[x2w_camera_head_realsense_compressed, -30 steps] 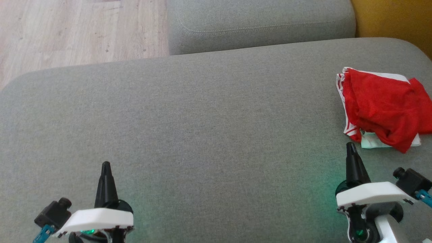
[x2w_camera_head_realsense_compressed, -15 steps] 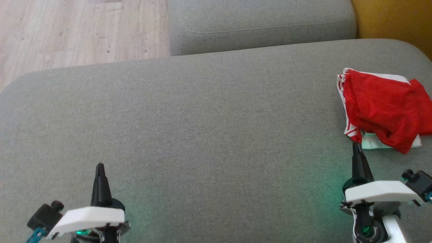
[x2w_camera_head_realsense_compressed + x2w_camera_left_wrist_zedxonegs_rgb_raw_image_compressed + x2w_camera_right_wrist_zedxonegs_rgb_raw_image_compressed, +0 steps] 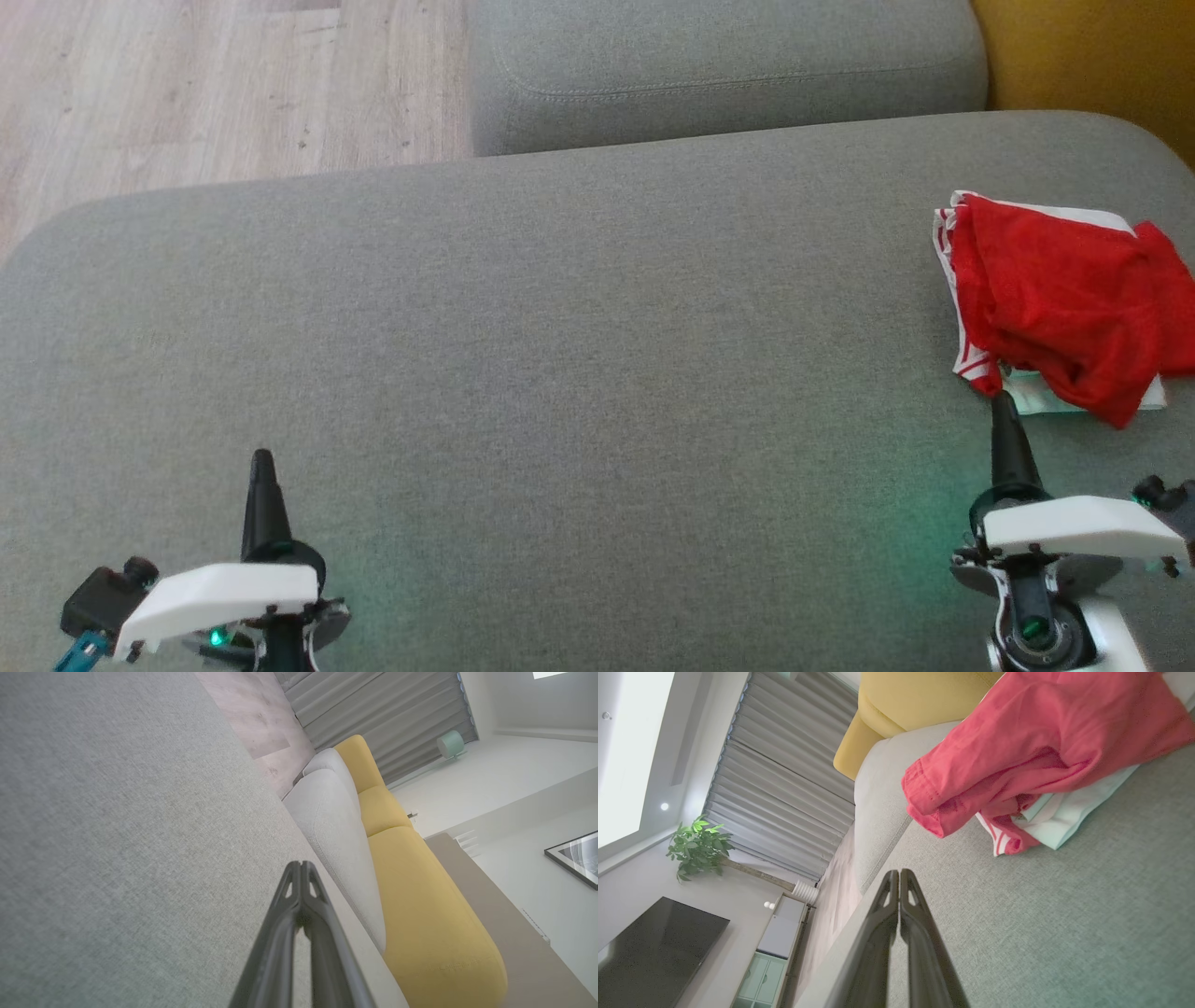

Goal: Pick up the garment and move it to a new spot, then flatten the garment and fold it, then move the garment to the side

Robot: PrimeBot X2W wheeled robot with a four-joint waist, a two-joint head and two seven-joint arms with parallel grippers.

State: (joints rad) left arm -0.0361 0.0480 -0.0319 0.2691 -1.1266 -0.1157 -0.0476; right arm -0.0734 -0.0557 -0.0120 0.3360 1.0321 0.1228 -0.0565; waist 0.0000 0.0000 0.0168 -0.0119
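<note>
A red garment with white striped trim lies crumpled at the right edge of the grey sofa cushion, over a pale white piece. In the right wrist view the red garment fills the upper right. My right gripper is shut and empty, its tip just short of the garment's near left corner; in the right wrist view this gripper has its fingers pressed together. My left gripper is shut and empty at the lower left, far from the garment, and in its own wrist view the left gripper hovers over bare cushion.
A second grey cushion lies behind the main one. Wooden floor shows at the upper left, a yellow sofa section at the upper right. The yellow sofa runs along the left wrist view.
My right gripper has shifted right and slightly forward, its tip now at the garment's near corner. My left gripper has shifted slightly left. The garment lies unchanged.
</note>
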